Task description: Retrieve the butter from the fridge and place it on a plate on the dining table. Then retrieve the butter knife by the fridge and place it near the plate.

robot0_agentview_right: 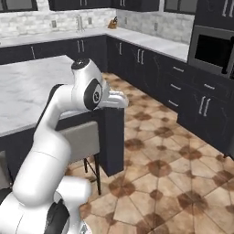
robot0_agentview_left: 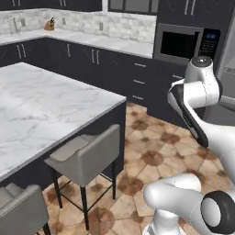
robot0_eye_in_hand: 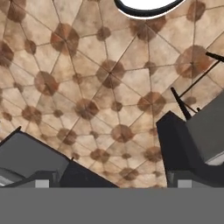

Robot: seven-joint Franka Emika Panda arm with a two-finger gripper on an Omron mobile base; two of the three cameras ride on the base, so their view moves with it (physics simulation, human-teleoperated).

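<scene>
The dining table (robot0_agentview_left: 41, 105) fills the left of the left base view, its white veined marble top ending in a sharp corner near the middle of the picture, with the dark base dropping straight below it. 2 grey stools stand tucked at its near edge — one (robot0_agentview_left: 87, 158) just under the overhang, another (robot0_agentview_left: 20, 211) at the bottom left corner. Between the table corner and the dark lower cabinets (robot0_agentview_left: 119, 69) along the far wall runs an open lane of brown tiled floor (robot0_agentview_left: 151, 156).

The microwave (robot0_agentview_left: 183, 43) sits in the dark wall units, and a strip of the grey fridge (robot0_agentview_left: 228, 59) shows at the right edge beside it.

The arm is folded, elbow high, beside the table corner. In the hand view the gripper (robot0_eye_in_hand: 111, 181) points down at the floor, a stool seat and its thin black legs to the right; its 2 tips (robot0_eye_in_hand: 41, 183) stand well apart with nothing between them.
</scene>
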